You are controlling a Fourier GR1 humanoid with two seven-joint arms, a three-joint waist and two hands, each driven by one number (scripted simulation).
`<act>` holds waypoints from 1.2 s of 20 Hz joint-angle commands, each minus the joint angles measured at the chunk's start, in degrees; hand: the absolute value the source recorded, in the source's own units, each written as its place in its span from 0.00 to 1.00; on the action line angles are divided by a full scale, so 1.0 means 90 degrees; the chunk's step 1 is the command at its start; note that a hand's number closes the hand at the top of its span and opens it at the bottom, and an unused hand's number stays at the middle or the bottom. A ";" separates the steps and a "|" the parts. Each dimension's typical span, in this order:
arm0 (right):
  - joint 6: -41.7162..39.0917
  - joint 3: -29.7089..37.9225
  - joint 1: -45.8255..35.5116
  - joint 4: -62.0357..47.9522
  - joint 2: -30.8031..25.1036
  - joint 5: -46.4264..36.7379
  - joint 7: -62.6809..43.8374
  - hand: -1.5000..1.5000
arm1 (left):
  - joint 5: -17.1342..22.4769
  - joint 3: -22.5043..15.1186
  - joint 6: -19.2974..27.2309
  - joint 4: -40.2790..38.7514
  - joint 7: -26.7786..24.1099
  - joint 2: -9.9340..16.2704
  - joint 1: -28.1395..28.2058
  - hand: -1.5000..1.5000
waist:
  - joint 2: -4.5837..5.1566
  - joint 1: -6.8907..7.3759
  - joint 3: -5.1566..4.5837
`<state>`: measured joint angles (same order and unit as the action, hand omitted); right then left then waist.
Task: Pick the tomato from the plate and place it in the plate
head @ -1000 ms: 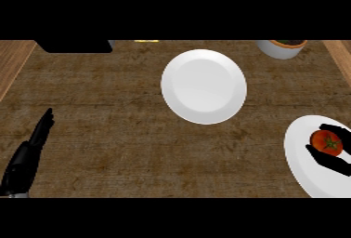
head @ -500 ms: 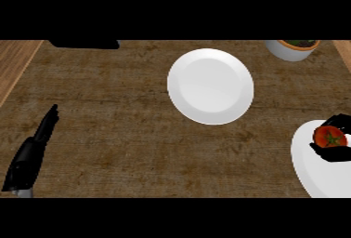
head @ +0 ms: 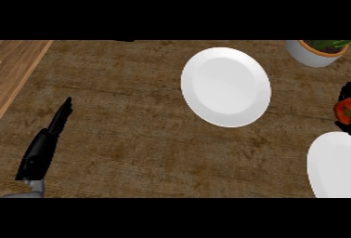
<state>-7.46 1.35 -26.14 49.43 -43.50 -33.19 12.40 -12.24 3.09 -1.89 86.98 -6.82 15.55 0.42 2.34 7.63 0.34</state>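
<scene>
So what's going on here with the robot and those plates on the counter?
The robot's right hand, mostly cut off at the right edge of the view, is curled round a red tomato, holding it just above a white plate at the lower right. A second white oval plate lies bare in the middle of the brown wooden counter. The left hand rests open at the left. A potted plant stands at the top right.

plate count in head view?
2. One white plate lies upper centre on the counter; a second plate is cut off at the lower right edge. More could sit outside the view.
</scene>
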 commanded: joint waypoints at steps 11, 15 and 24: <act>0.1218 0.0719 -0.2175 -0.1674 0.0199 0.0252 0.3098 1.00 | 0.0039 0.0285 0.0057 0.0001 0.0295 0.0120 -0.0018 0.50 | -0.0156 -0.0459 -0.0009; 0.0367 0.0666 -0.2661 -0.2017 0.0324 0.0439 0.3868 1.00 | -0.0090 0.0170 0.0309 -0.0396 -0.0203 -0.0220 0.0193 0.50 | -0.0172 -0.0560 -0.0027; -0.0488 0.0327 -0.3636 -0.1539 0.1312 0.0424 0.2838 1.00 | 0.0146 0.0659 -0.0038 -0.0403 -0.0273 0.0214 0.0339 0.50 | -0.0265 -0.0776 -0.0042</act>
<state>-8.83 5.16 -56.21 33.24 -35.64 -30.03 41.62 -11.85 7.08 -1.14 84.67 -8.06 16.02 3.54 0.25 1.47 0.01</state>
